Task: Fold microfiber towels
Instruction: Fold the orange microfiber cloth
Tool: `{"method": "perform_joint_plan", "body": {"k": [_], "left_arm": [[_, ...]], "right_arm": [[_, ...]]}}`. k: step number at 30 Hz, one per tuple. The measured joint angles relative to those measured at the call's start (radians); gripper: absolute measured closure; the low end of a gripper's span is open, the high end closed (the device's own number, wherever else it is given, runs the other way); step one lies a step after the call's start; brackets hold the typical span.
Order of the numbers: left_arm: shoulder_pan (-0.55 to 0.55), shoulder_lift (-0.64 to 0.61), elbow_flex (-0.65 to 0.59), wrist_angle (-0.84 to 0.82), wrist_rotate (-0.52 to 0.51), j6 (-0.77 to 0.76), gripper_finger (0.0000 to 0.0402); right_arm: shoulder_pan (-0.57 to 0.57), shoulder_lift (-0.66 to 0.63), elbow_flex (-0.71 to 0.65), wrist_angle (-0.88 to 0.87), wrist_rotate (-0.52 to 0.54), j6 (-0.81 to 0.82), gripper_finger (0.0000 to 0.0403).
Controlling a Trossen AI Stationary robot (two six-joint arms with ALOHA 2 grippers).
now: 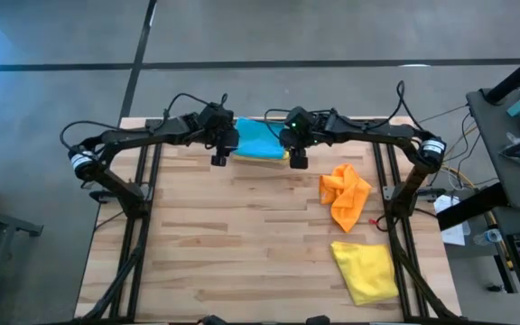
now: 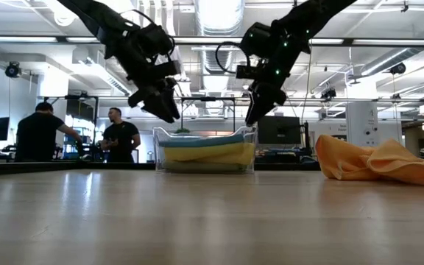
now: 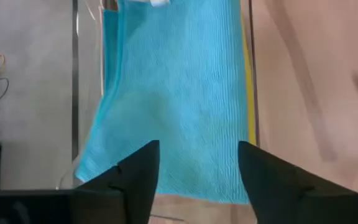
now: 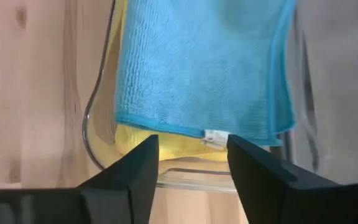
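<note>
Light blue towel: lies folded on top of the stack inside the clear bin at the far edge of the worktop, between the two tools in the high view.
Yellow towel in bin: directly under the light blue towel, its edge showing past the blue one on the side nearer the worktop's middle; in the low view it is the thick yellow layer in the bin.
Left tool: hangs above the bin's left end, fingers apart, nothing between them; the left wrist view looks down past the fingers onto the blue cloth, apart from it.
Right tool: hangs above the bin's right end, fingers spread, holding nothing; in the right wrist view the blue towel's edge with a small white tag lies just beyond the fingertips.
Height: in the low view both tools stand clear above the bin's rim, one at each end, not touching the towels.
Orange towel: crumpled on the worktop, right of centre, well apart from both tools.
Loose yellow towel: lies roughly flat near the front right corner of the worktop, nearer the camera than the orange one.
Room behind: two people stand far off beyond the worktop in the low view.
</note>
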Motion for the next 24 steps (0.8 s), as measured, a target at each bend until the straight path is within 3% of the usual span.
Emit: {"method": "perform_joint_plan", "body": {"k": [6, 10, 13, 19, 24], "left_arm": [[-0.001, -0.062, 0.044, -0.057, 0.002, -0.112, 0.0183], [-0.001, -0.136, 0.031, -0.008, 0.115, -0.218, 0.0183], [-0.001, -0.182, 0.013, 0.072, 0.203, -0.277, 0.0183], [-0.003, -0.280, -0.057, 0.241, 0.335, -0.464, 0.0183], [-0.036, -0.351, -0.193, 0.531, 0.355, -0.724, 0.0182]], "right_arm": [[0.000, -0.091, 0.008, -0.058, -0.044, 0.029, 0.0217], [0.000, -0.175, 0.003, -0.099, -0.140, 0.091, 0.0225], [0.004, -0.238, -0.026, -0.100, -0.217, 0.154, 0.0230], [0.055, -0.345, -0.135, -0.107, -0.227, 0.271, 0.0242], [0.166, -0.470, -0.271, -0.045, -0.228, 0.394, 0.0253]]}}
